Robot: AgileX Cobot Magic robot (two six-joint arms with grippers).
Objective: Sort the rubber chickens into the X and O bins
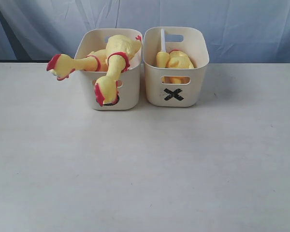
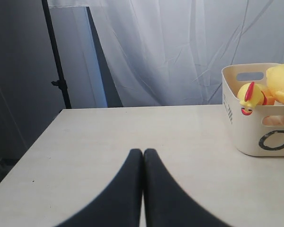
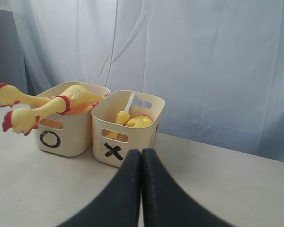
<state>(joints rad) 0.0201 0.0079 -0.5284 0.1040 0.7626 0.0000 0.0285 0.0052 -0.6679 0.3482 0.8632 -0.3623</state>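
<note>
Two cream bins stand side by side at the back of the table. The O bin [image 1: 128, 92] on the left holds two large rubber chickens [image 1: 117, 53] whose heads hang over its front and left rim. The X bin [image 1: 193, 82] holds a slim chicken with a white stick [image 1: 162, 41] and a smaller chicken [image 1: 179, 60]. Neither gripper appears in the exterior view. My left gripper [image 2: 143, 152] is shut and empty, well to the side of the O bin [image 2: 248, 137]. My right gripper [image 3: 141, 152] is shut and empty, well short of the X bin [image 3: 144, 130].
A pale blue curtain [image 1: 241, 24] hangs behind the table's back edge. A black stand pole [image 2: 57, 56] rises beyond the table's left end. The white tabletop [image 1: 145, 169] stretches in front of the bins.
</note>
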